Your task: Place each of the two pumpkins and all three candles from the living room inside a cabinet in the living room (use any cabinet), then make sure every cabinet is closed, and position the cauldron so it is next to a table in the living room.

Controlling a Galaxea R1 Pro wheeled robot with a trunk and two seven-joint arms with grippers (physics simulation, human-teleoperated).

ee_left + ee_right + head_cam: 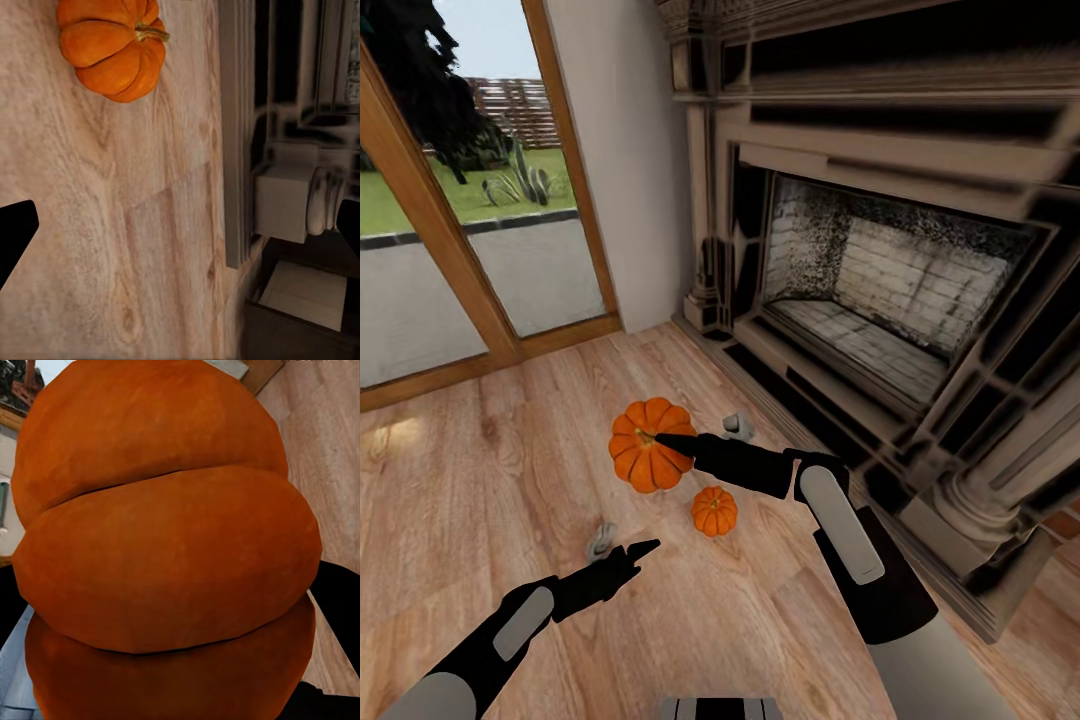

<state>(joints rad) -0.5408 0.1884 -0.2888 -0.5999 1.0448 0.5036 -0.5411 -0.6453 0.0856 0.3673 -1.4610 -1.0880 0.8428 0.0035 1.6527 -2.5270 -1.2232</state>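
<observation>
Right tool (672,441) spread around the larger pumpkin (643,450).

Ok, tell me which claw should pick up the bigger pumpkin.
Right. The right claw is already at the larger pumpkin, which looms close in its wrist view. The left claw hovers over bare floor, further away.

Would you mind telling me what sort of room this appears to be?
Most likely a living room: an ornate fireplace with a brick firebox, a wood floor, and a tall glass door onto a garden.
</observation>
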